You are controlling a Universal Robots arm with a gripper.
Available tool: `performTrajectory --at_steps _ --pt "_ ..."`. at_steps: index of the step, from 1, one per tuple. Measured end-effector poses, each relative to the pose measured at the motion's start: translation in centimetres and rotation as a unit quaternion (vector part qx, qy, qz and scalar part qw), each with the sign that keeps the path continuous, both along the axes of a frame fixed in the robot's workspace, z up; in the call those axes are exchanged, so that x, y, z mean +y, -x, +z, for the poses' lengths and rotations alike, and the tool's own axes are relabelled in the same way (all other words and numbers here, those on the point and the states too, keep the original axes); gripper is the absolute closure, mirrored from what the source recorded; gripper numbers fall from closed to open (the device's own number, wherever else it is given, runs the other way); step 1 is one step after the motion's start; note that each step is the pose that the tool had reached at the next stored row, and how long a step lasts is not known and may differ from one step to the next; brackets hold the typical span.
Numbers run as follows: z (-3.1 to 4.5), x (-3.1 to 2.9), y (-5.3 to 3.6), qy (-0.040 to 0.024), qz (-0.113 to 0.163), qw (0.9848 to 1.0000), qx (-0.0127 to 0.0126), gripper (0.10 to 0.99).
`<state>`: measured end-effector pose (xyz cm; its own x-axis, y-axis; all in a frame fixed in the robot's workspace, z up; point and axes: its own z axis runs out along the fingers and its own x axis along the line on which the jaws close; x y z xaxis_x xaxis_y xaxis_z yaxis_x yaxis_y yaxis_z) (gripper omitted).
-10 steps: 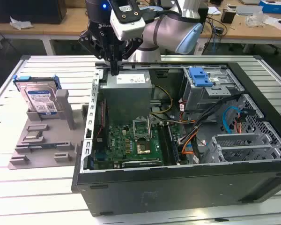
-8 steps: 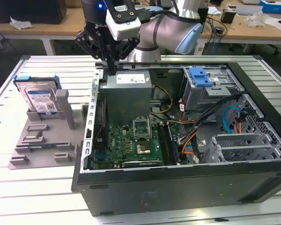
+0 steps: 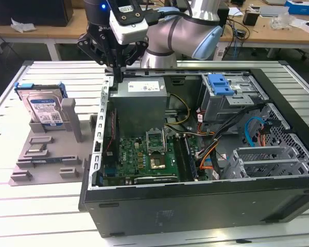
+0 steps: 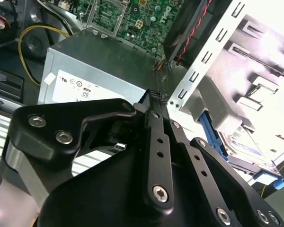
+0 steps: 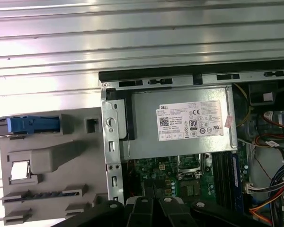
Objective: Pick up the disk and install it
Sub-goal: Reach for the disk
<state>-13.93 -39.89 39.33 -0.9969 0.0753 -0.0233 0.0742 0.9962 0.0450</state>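
Claw (image 3: 116, 76) is seen clenched on nothing, fingertips pressed together, hung over the computer case (image 3: 195, 206) rim, just beside the power supply (image 3: 139, 103). Disk (image 3: 44, 110) is stood upright in a grey holder (image 3: 46, 154) on the table (image 3: 20, 216), at the exterior view's left of the case, well apart from claw.

Disk (image 3: 44, 109) upright in a holder (image 3: 41, 164) toward the table's (image 3: 36, 211) edge at the exterior view's left, computer case (image 3: 195, 208) just beside.
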Motion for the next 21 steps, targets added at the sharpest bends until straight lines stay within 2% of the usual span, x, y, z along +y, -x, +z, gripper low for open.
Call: performTrajectory --at_steps 3,6,10,21 --pt "0.00 0.00 0.46 0.0000 0.000 1.0000 0.0000 0.984" --pt "0.00 0.00 1.50 0.0000 0.000 1.0000 0.0000 0.984" --pt "0.00 0.00 1.97 0.0000 0.000 1.0000 0.0000 0.984" --pt "-0.01 0.00 4.40 -0.0001 0.000 1.0000 0.0000 0.984"
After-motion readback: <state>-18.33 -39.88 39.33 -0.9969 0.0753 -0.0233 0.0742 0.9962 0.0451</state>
